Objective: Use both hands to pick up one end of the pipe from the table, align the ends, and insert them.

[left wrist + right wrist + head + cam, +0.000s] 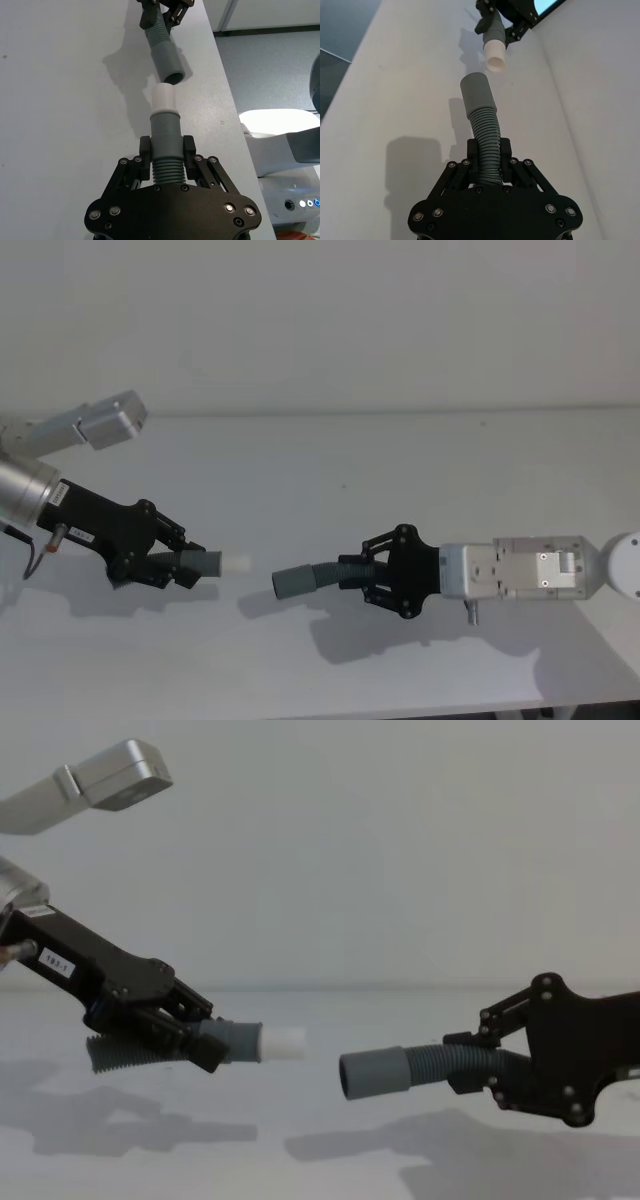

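Observation:
Both pipe pieces hang above the white table (400,460), ends facing across a small gap. My left gripper (170,560) is shut on the ribbed piece (166,135) with the white tip (233,564), which points right. My right gripper (375,575) is shut on the other ribbed piece (485,125), its open grey cuff (297,581) pointing left. From the chest, the white tip (283,1042) sits slightly higher than the cuff (375,1073). In the left wrist view the cuff (168,62) lies just beyond the tip (163,97), angled a little off its line.
A silver-grey block of my left arm (110,420) juts over the table's far left. The table's front edge (400,710) runs near the bottom of the head view. Beyond a table edge, the left wrist view has grey floor and a white machine part (280,130).

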You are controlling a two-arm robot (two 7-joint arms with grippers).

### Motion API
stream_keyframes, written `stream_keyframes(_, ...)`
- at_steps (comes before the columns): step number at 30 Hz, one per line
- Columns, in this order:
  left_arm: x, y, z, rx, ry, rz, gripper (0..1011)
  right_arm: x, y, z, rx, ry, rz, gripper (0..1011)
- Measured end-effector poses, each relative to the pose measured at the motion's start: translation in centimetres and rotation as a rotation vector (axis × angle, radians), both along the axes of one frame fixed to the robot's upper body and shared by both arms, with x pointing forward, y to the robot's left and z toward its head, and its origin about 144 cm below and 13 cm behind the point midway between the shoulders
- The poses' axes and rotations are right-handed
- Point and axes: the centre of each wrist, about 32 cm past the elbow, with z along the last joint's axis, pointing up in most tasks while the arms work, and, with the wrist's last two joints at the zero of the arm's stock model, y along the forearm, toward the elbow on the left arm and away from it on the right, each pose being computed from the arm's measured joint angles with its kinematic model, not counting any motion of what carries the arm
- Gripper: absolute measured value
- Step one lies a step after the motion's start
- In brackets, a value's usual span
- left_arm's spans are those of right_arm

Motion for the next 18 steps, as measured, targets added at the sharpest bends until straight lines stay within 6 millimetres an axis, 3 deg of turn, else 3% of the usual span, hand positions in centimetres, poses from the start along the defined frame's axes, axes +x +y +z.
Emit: stream_keyframes(18,0.00,0.00,0.00,0.000,0.000,0.000,351,-0.23,0.30,-0.03,0.008,0.009,-0.068,225)
